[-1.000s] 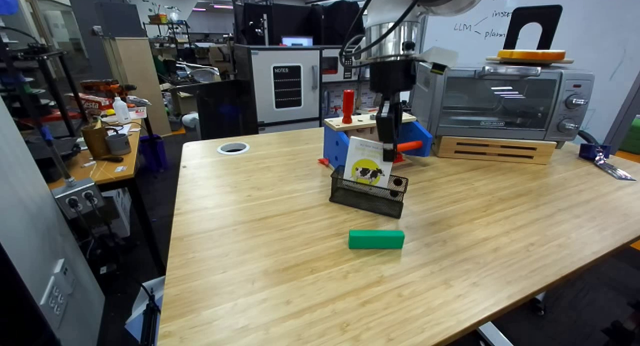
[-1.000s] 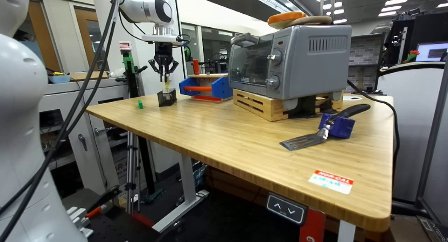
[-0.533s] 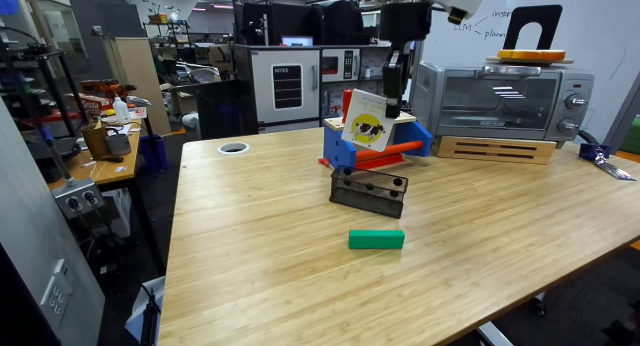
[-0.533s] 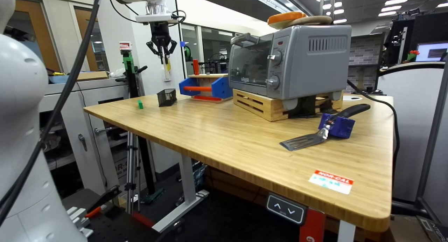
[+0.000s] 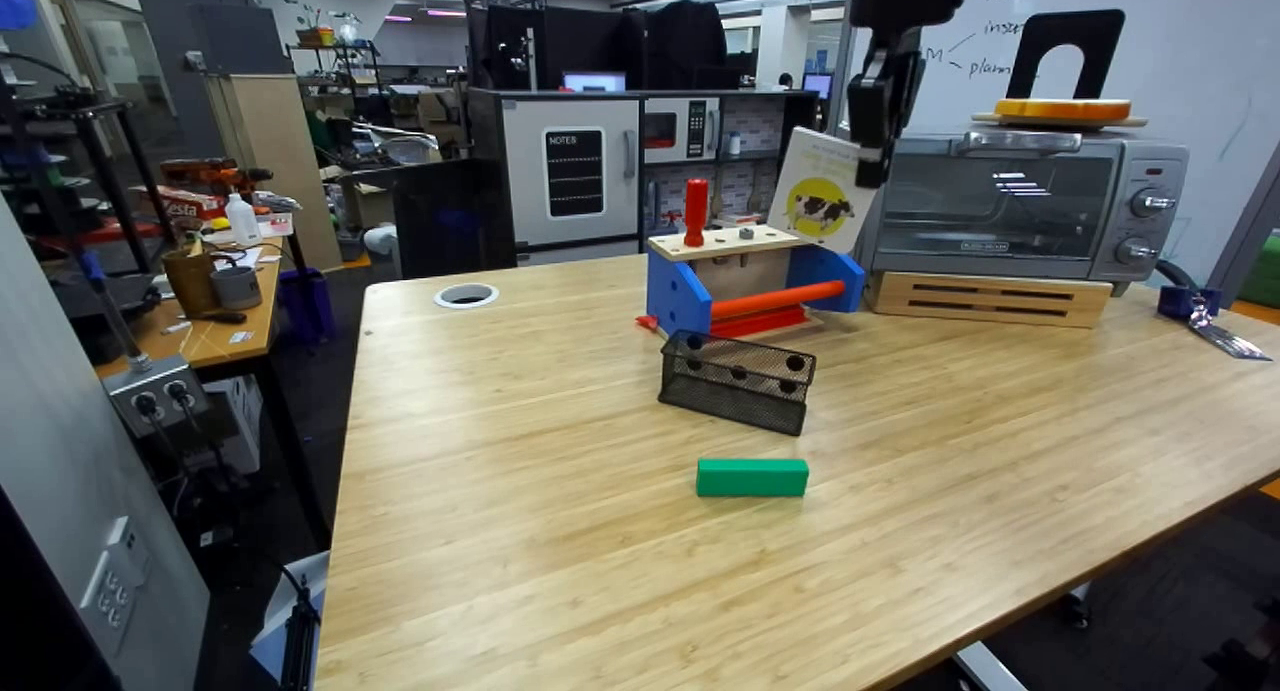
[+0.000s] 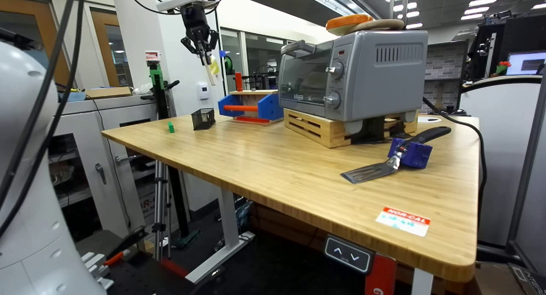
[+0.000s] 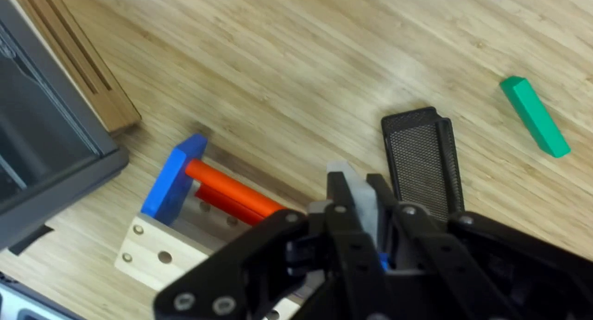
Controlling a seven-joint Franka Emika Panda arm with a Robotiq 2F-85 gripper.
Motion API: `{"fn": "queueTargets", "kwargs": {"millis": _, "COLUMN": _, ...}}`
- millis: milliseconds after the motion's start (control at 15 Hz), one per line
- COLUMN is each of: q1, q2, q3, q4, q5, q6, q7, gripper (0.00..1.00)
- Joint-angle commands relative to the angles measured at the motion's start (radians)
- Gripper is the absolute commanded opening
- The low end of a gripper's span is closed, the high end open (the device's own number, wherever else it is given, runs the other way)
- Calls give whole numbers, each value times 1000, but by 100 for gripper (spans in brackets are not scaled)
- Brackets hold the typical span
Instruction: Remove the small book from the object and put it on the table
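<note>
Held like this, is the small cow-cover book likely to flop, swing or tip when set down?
The small book is probably stiff: it shows no visible bend or sag. Held near its edge by the gripper, it could pivot if a corner met the table first. It would likely tip if released on end, since it looks thin.

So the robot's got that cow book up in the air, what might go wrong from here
Slip: the jaws pinch the cow book near one upper corner and it hangs tilted, so it could swivel or drop.
Snag: in the wrist view, the jaws cover part of the toy workbench, so lowering straight down might clip it.
Topple: it's thin and not held flat, so it may fall over when released on the table.
</note>
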Motion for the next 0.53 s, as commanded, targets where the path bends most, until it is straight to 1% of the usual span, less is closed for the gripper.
{"fn": "queueTargets", "kwargs": {"millis": 0, "q1": -9, "q2": -66, "q3": 5, "q4": -103, "q5": 14, "q6": -7, "q7": 153, "gripper": 4}}
{"fn": "queueTargets", "kwargs": {"millis": 200, "q1": -5, "q2": -72, "q3": 14, "q4": -140, "q5": 29, "q6": -16, "q7": 267, "gripper": 4}}
{"fn": "queueTargets", "kwargs": {"millis": 467, "q1": -2, "q2": -57, "q3": 26, "q4": -139, "q5": 41, "q6": -19, "q7": 374, "gripper": 4}}
